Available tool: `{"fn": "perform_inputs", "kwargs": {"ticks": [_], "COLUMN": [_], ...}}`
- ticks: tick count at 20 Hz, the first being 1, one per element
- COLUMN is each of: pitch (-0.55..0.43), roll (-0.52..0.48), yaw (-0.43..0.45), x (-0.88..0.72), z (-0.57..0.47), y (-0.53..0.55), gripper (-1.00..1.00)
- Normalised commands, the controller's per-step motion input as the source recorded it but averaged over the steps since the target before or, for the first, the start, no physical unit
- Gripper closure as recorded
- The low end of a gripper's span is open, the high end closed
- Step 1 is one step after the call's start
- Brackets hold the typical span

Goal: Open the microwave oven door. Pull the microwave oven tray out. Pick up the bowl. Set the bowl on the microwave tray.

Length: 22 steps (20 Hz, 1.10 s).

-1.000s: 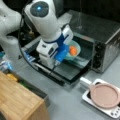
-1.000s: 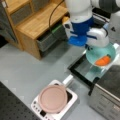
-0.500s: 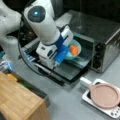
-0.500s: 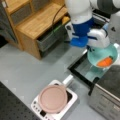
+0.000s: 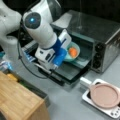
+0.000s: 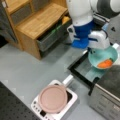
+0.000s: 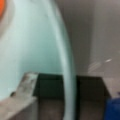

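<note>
My gripper [image 5: 65,53] is shut on the rim of the teal bowl [image 5: 73,51], which holds an orange lump. The bowl [image 6: 103,57] is over the open front of the silver microwave oven [image 5: 105,42]. The microwave oven door [image 5: 67,73] is folded down flat, dark glass facing up. Under the bowl a dark tray [image 5: 82,62] sticks out of the opening; I cannot tell whether the bowl touches it. In the wrist view the bowl's rim [image 7: 67,62] runs between my two fingers [image 7: 25,85]. In one front view the arm hides the bowl's near side.
A pink round plate [image 5: 103,95] lies on a white base [image 6: 70,102] in front of the oven. A wooden cabinet [image 6: 37,22] with an open drawer stands behind the arm. The oven's black knobs [image 5: 98,55] are right of the opening.
The gripper has lowered the bowl a little. The door and pink plate have not moved.
</note>
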Motion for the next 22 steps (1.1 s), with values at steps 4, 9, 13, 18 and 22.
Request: {"fn": "perform_inputs", "kwargs": {"ticks": [4,9,13,18,22], "pitch": [-0.256,-0.241,-0.246,-0.257,-0.254], "roll": [0.094,0.059,0.026,0.002,-0.012], "yaw": [-0.171,-0.200,-0.250,-0.287,-0.287], "x": [-0.29,-0.31,-0.35,-0.33,-0.33], "z": [-0.17,-0.13,-0.13,-0.14,-0.13], "y": [0.32,0.35,0.40,0.37,0.32], "gripper": [1.00,1.00,1.00,1.00,1.00]}}
